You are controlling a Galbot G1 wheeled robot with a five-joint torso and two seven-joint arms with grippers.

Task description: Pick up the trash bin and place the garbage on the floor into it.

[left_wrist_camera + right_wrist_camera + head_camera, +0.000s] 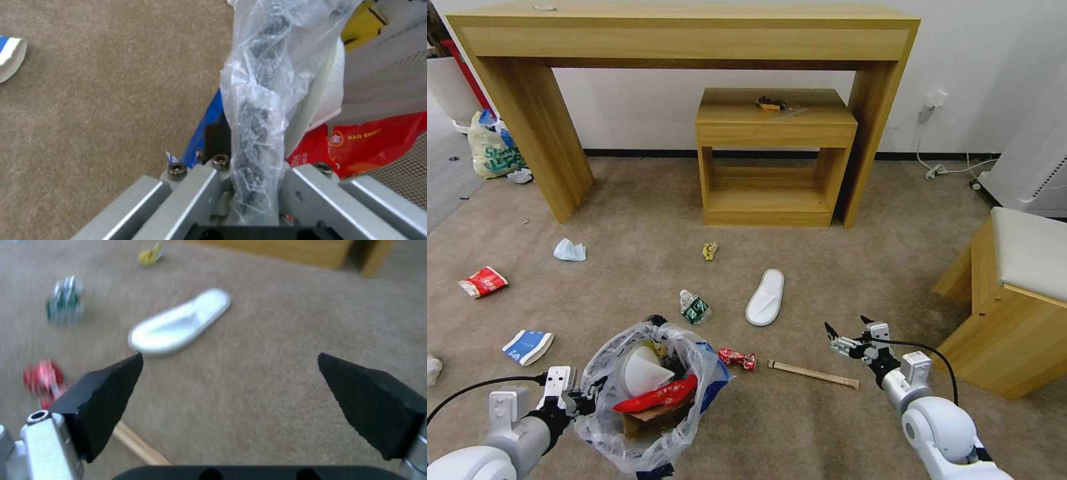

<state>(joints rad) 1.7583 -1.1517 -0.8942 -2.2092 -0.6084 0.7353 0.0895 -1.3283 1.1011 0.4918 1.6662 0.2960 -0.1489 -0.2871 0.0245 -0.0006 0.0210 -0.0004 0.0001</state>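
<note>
Item: trash bin [647,400], black, lined with a clear crinkly bag, held off the carpet [840,440] at the near left by the left gripper [582,399], whose fingers are pinched on the bag-covered rim; the left wrist view shows the rim clamped between the metal jaws. Contents: a white slipper, a red wrapper, brown cardboard. Right gripper [846,331]: empty, pads [106,396] spread wide, hovering low over the carpet at the near right. Litter outstanding: wooden stick [814,374], lying just below and to the left of the right gripper, long axis running left to right across the floor; red wrapper [737,359] between stick and bin; white slipper [765,297] farther ahead, heel pointing away toward the small wooden table [775,157]; a crushed bottle [694,307], probably green-labelled, beside it; red carton [484,281] and blue carton [527,346] off to the left. Nearest arm to stick, wrapper and slipper: the right.
</note>
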